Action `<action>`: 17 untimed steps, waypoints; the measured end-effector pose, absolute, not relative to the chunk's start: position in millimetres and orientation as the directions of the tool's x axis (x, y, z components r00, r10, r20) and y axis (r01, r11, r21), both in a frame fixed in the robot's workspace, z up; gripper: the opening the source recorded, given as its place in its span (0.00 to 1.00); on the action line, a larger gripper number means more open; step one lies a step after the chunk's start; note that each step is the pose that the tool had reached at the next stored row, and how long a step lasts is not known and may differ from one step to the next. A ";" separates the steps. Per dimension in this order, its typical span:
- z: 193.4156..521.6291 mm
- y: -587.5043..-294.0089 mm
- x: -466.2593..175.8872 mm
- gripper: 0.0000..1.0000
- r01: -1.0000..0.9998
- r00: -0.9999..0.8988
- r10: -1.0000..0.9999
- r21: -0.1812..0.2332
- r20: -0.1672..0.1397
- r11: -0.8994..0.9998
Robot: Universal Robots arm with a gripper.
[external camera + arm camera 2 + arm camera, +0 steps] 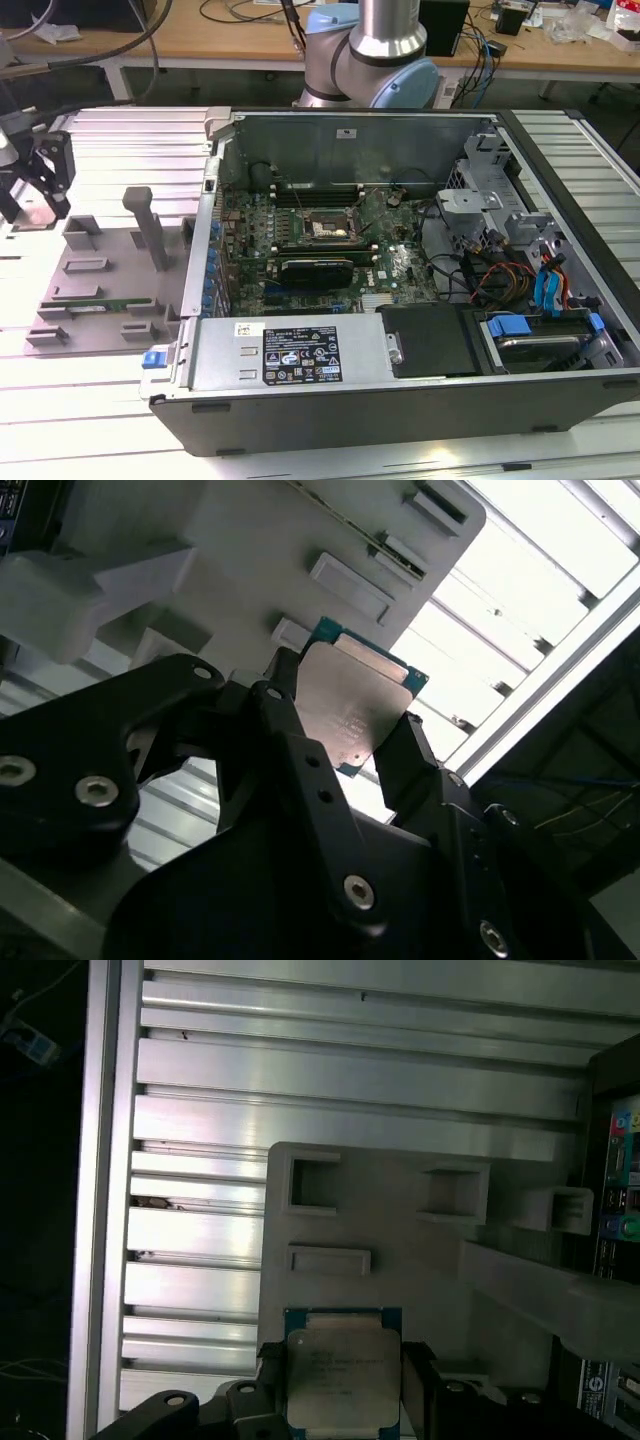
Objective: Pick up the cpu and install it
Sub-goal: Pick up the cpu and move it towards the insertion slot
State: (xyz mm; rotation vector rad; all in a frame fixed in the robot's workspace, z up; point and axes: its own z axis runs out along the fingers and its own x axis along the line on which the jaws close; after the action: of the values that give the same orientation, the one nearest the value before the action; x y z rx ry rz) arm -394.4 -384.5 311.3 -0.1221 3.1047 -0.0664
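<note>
The cpu (pixel 352 702) is a flat square chip with a silver-grey top plate and a thin green rim. In both wrist views it sits between my black fingers (pixel 285 715), which press on its two opposite edges. My gripper (pixel 342 1362) is shut on the cpu (pixel 340 1375), held well above the grey holder tray (pixel 400 1230). The chip is not touching the tray. In the exterior view my gripper (pixel 38 200) is at the far left, well away from the open computer case. The black socket frame (pixel 328 228) sits mid-motherboard.
The open computer case (pixel 400 400) fills the centre and right of the exterior view, with cables and drive cages (pixel 520 270) on its right side. The holder tray (pixel 100 265) has upright posts (pixel 150 225) and carries a green memory stick (pixel 95 303). Ribbed aluminium table (pixel 130 130) lies around.
</note>
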 end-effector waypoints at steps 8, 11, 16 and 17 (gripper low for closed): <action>345.6 -383.5 -394.3 0.55 -0.078 -0.996 -0.079 -0.044 -0.032 0.996; 360.1 -382.6 -394.2 0.55 -0.078 -0.996 -0.079 -0.044 -0.032 0.996; 370.3 -381.4 -394.2 0.55 -0.078 -0.996 -0.079 -0.044 -0.032 0.996; 370.4 -381.4 -394.2 0.55 -0.078 -0.996 -0.079 -0.044 -0.032 0.996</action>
State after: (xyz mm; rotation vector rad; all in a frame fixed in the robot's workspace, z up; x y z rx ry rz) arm -394.2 -381.4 370.4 -0.1224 3.1048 -0.0659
